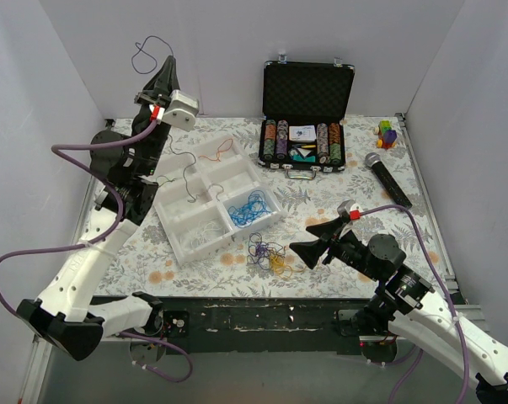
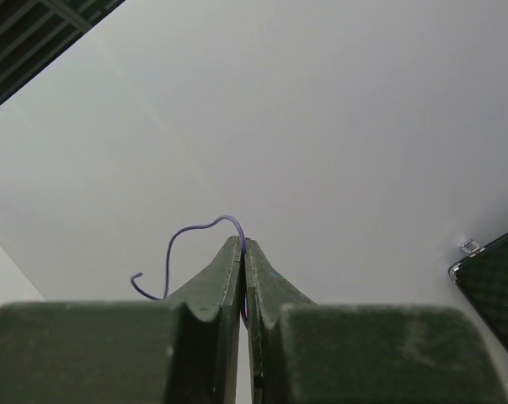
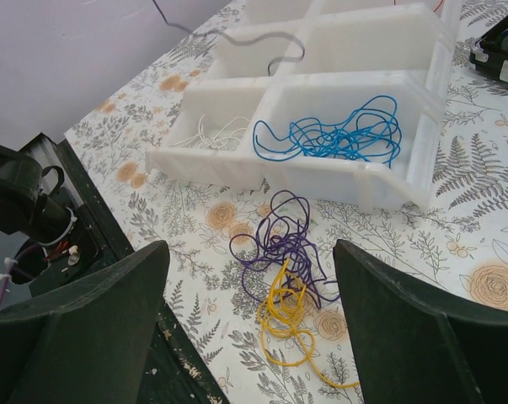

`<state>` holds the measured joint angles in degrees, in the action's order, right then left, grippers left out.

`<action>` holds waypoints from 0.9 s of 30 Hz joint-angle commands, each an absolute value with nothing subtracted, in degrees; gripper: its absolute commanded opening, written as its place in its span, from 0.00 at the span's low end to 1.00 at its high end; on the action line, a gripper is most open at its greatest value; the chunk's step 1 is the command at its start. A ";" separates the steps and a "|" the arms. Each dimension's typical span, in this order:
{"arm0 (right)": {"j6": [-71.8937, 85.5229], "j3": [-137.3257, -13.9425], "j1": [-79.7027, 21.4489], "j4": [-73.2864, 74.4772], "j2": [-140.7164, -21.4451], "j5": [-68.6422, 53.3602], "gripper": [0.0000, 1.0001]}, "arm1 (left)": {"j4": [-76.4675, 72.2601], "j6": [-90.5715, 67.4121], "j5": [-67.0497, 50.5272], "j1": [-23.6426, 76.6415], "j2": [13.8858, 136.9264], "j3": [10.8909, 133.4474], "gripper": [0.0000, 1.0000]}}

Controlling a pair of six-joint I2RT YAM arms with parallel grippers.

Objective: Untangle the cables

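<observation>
Table cover: the table point(image 1: 363, 220) wears a flower-printed sheet, smooth with a faint sheen; whether it is cloth or vinyl cannot be told.
Tray: the white compartment tray point(image 3: 279, 172) is milky, half-translucent plastic, smooth and softly glossy.
Cables: the blue cables point(image 3: 338, 135), the purple and yellow tangle point(image 3: 287, 252) and the thin purple wire point(image 2: 205, 225) have smooth, slightly shiny plastic sheathing.
Hands: the left hand point(image 2: 242, 244) and the right hand point(image 3: 249, 248) have dark green, matt, finely grainy fingers.
Case: the black hinged case point(image 1: 308, 88) has a dimpled foam lid lining and bright metal edging.
Microphone: the black microphone point(image 1: 387, 179) has a matt body and a silvery mesh head.
Walls: the white wall panels point(image 1: 237, 50) are matt and smooth.
</observation>
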<state>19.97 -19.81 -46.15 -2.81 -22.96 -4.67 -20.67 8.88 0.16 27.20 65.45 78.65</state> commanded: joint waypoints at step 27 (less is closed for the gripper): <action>20.04 -21.88 -46.32 -4.22 -25.05 -4.57 0.87 | -22.15 9.49 0.09 25.66 62.76 74.80 0.00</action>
